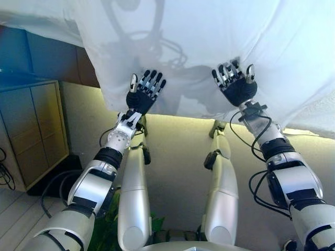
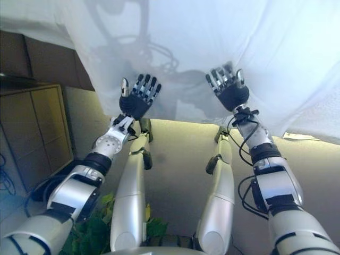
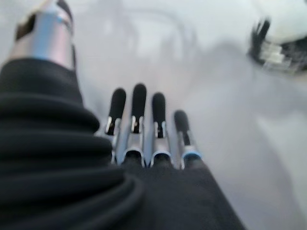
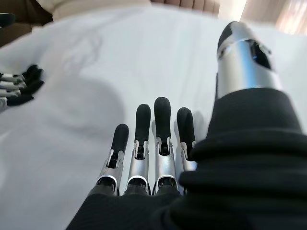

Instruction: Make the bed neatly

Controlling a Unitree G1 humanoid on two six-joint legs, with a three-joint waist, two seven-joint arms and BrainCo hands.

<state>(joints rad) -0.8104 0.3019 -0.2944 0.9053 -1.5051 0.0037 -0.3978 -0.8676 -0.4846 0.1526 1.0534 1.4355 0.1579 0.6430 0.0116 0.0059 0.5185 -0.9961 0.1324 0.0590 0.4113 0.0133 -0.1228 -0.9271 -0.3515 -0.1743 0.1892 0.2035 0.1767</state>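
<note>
While the white bedsheet (image 1: 209, 47) lies spread over the bed, the left hand (image 1: 142, 93) and right hand (image 1: 235, 83) rest flat on its near edge, fingers straight and spread, beside a wooden cabinet (image 1: 31, 130).

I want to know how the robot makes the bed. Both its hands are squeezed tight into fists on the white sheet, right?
Not quite. Both hands are over the white sheet, but neither is a fist. The left hand and the right hand have straight, spread fingers and grip nothing. The head views show it, and each wrist view shows its hand's fingers stretched out over the cloth.
</note>
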